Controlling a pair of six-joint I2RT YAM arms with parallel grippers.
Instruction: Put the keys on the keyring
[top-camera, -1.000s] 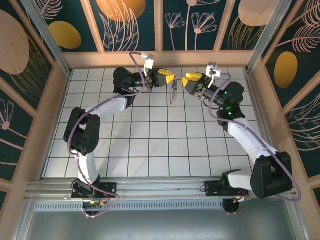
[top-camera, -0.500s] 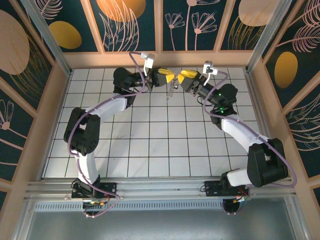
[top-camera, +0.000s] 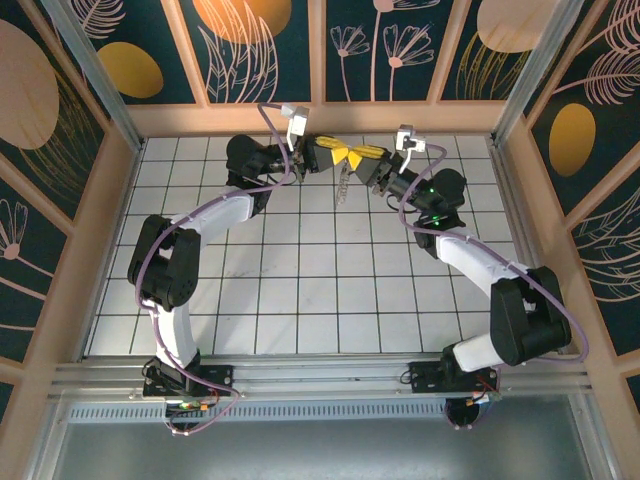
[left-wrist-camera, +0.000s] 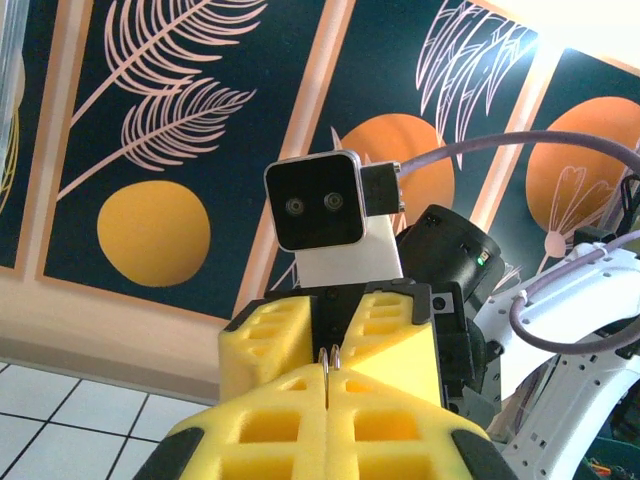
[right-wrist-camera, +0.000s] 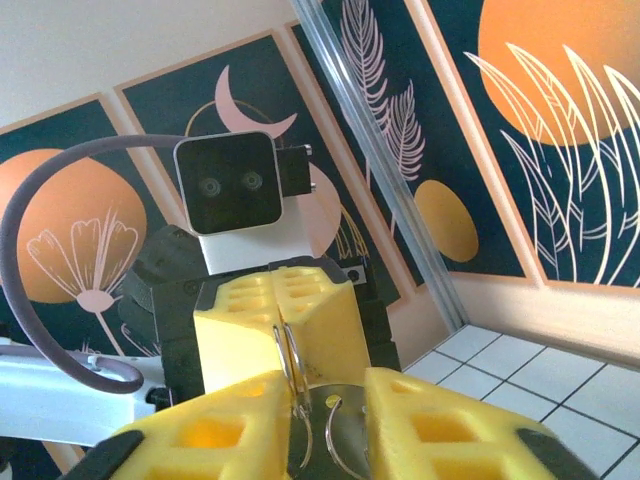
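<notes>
While the left gripper (top-camera: 337, 154) pinches the keyring (left-wrist-camera: 329, 361) at upper centre of the top view, keys (top-camera: 343, 186) hanging just below, the right gripper (top-camera: 361, 155) meets it with jaws spread, so threading seems underway and next calls for closing precisely on the ring.

My left gripper (top-camera: 337, 154) and right gripper (top-camera: 361, 156) meet tip to tip above the far middle of the table (top-camera: 300, 290), just in front of the back wall (top-camera: 320, 118), my left one on the left. The keyring (left-wrist-camera: 330, 361) sits between my left fingers (left-wrist-camera: 262, 430), and its loop reaches into the gap between my right fingers (right-wrist-camera: 440, 430). The keys (top-camera: 343, 186) hang just below that meeting point.
</notes>
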